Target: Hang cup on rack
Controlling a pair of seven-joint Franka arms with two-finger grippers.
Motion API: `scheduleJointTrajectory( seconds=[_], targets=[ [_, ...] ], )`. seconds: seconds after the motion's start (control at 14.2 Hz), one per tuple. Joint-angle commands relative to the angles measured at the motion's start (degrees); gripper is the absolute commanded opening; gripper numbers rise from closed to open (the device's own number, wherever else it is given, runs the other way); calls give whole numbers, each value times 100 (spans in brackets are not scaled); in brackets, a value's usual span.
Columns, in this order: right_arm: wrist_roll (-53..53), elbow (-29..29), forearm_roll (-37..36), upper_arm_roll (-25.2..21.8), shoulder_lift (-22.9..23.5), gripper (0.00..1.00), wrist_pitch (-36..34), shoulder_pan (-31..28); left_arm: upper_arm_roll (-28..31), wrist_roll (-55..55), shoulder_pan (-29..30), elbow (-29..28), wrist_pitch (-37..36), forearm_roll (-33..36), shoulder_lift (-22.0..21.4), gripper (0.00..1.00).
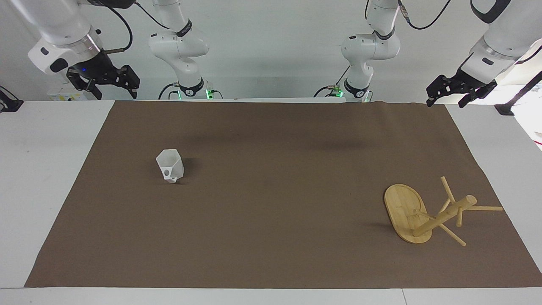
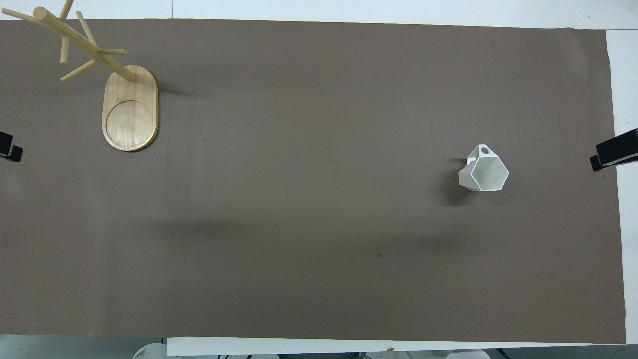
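Right gripper (image 1: 103,82) hangs empty, fingers apart, at the right arm's end; the small white faceted mug (image 1: 170,166) sits upright nearest it, light bamboo mug tree (image 1: 427,214) well apart.

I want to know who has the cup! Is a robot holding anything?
No. The small white faceted cup sits alone on the brown mat; both grippers wait raised, empty.

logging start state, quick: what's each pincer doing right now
Left pincer: raised at the left arm's end of the table, holding nothing; open.
Right pincer: raised at the right arm's end, holding nothing; open.
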Motion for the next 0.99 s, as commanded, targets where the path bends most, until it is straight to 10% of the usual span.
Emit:
scheduleJointTrajectory(
  seconds=[0.0, 0.57, 0.92],
  targets=[
    [104, -41, -32, 7, -32, 100, 3, 18, 3, -65, 20, -210, 63, -50, -176, 100],
    [-395, -286, -32, 7, -155, 100, -32, 18, 3, -65, 20, -210, 63, -50, -176, 100],
    [-4020, -823, 536, -37, -191, 100, 1249, -533, 3, -65, 20, -210, 63, -50, -176, 100]
  ],
)
